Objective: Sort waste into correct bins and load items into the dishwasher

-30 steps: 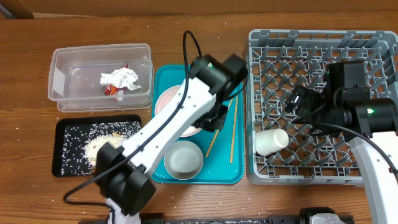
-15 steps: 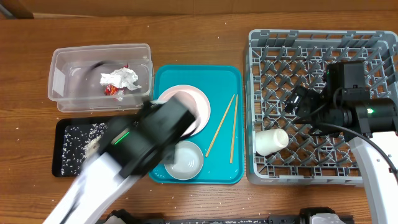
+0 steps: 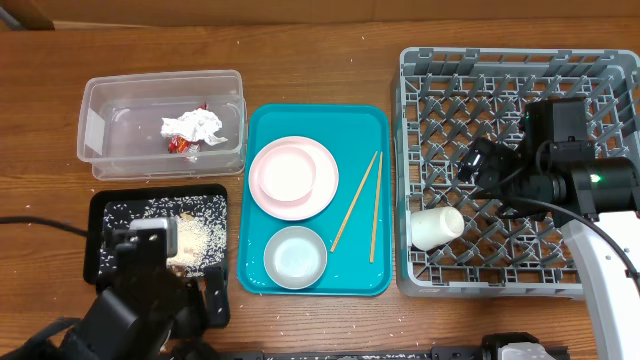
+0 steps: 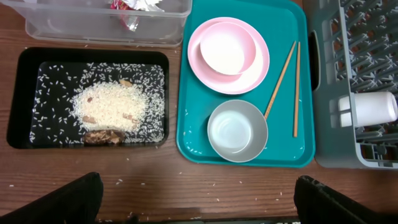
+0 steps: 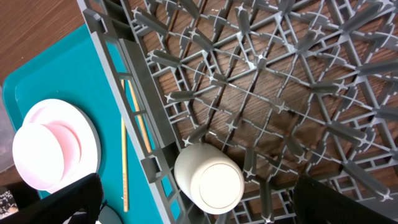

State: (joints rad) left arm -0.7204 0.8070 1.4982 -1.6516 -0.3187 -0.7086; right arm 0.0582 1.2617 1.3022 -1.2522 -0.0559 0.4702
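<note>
My left gripper [image 4: 199, 205] hangs open and empty over the table near the black tray's front right corner. A pink plate [image 3: 322, 190] with a smaller pale dish on it, a pale bowl [image 3: 295, 257] and two chopsticks [image 3: 365, 205] lie in the teal tray. A white cup [image 3: 437, 227] lies on its side in the grey dish rack [image 3: 600, 70]. My right gripper [image 5: 208, 199] is open high over the rack, a little beyond the cup, not touching it. The clear tub [image 3: 110, 100] holds a napkin [image 3: 192, 127] and a red wrapper [image 3: 180, 146]. Rice [image 4: 109, 102] fills the black tray [image 3: 100, 205].
The teal tray [image 3: 260, 120] sits between the two bins and the rack. Stray rice grains [image 4: 217, 199] dot the wood along the front edge. The right arm's body [image 3: 590, 190] stands over the rack's right half.
The left arm swept back from over the teal tray to the table's front left, and its gripper opened. The right arm and the cup stayed still.
</note>
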